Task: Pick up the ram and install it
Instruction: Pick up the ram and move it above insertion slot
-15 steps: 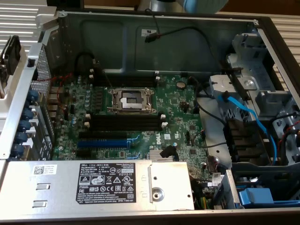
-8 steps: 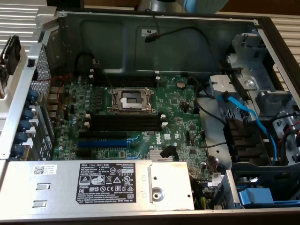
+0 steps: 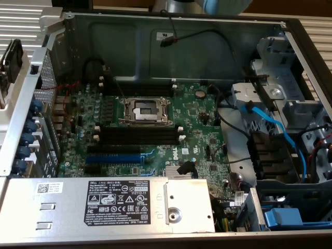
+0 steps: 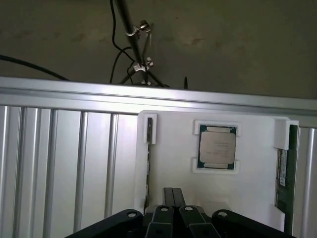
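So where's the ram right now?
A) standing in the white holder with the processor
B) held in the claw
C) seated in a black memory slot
A: the green ram stands at the edge of the white holder, the claw is shut on nothing, and the black memory slots are empty.

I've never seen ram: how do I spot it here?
Find the white tray on the ribbed metal table, holding a square chip. The ram is the long narrow green strip in the tray's edge clip, bearing a pale label.
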Motion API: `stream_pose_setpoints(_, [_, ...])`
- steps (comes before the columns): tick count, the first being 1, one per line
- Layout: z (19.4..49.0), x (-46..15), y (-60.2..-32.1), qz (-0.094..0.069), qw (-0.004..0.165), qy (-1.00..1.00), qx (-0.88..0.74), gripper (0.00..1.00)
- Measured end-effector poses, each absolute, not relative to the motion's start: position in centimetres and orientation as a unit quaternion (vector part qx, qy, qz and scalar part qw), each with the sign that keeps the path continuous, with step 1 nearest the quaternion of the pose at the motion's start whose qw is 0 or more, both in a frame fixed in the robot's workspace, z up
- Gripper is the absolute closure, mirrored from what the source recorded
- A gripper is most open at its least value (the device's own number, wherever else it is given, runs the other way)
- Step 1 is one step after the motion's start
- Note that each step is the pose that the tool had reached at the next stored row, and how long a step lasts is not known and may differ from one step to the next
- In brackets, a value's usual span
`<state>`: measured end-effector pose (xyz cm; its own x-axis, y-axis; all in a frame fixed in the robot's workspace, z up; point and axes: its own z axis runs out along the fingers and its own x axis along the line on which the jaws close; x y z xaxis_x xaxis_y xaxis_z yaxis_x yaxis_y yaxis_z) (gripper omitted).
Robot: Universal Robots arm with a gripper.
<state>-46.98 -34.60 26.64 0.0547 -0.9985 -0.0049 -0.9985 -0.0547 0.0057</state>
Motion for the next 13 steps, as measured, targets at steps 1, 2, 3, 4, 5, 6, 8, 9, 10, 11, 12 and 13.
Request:
stream_pose_setpoints(1, [26.4,-47.0,-34.6,-0.004,0.000,-0.687,0.726,0.90])
stream_pose_setpoints(2, [26.3,-47.0,-34.6,-0.004,0.000,-0.687,0.726,0.90])
stream_pose_setpoints(3, [26.1,-47.0,-34.6,-0.004,0.000,-0.687,0.726,0.90])
stream_pose_setpoints(4, [25.9,-47.0,-34.6,-0.004,0.000,-0.687,0.726,0.90])
stream_pose_setpoints(5, [25.7,-47.0,-34.6,-0.004,0.000,-0.687,0.726,0.90])
stream_pose_setpoints(6, [25.5,-47.0,-34.6,-0.004,0.000,-0.687,0.726,0.90])
stream_pose_setpoints(8, [25.2,-47.0,-34.6,-0.004,0.000,-0.687,0.726,0.90])
stream_pose_setpoints(9, [25.0,-47.0,-34.6,-0.004,0.000,-0.688,0.726,0.90])
stream_pose_setpoints(10, [24.8,-47.0,-34.7,-0.004,0.000,-0.688,0.726,0.90])
stream_pose_setpoints(11, [24.6,-47.0,-34.8,-0.004,0.000,-0.687,0.726,0.90])
stream_pose_setpoints(12, [24.5,-47.0,-34.9,-0.004,0.000,-0.687,0.726,0.90])
stream_pose_setpoints(13, [24.3,-47.0,-34.9,-0.004,0.000,-0.688,0.726,0.90])
